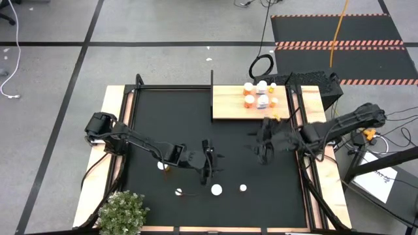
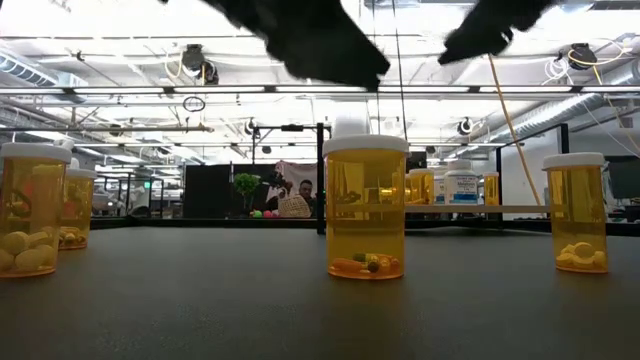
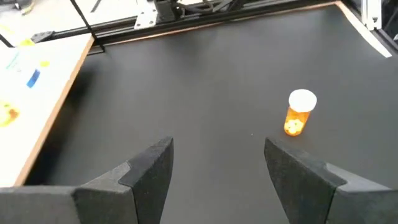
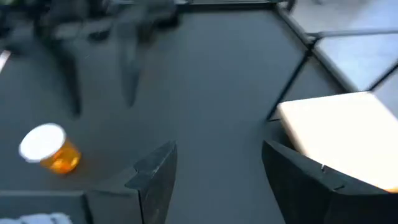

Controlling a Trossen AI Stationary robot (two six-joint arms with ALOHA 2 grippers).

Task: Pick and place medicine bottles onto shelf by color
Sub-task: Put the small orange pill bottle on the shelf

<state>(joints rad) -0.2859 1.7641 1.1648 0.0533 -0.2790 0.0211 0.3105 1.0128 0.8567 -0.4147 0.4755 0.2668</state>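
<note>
- Open black mat (image 1: 189, 117) is lying between the arms and the shelf (image 1: 228, 104).
- Bottles (image 1: 258, 94) are crowding the shelf's right half; its left half is staying bare.
- Loose bottles (image 1: 216, 190) are dotting the near edge.

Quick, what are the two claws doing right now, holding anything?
Left gripper: open, holding nothing, above the black mat.
Right gripper: open, holding nothing, above the mat near the shelf.

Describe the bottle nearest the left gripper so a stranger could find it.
Start at the black mat and find the left gripper near its front. Three bottles stand in a row below it; take the middle bottle, whose white cap looks the widest.
</note>
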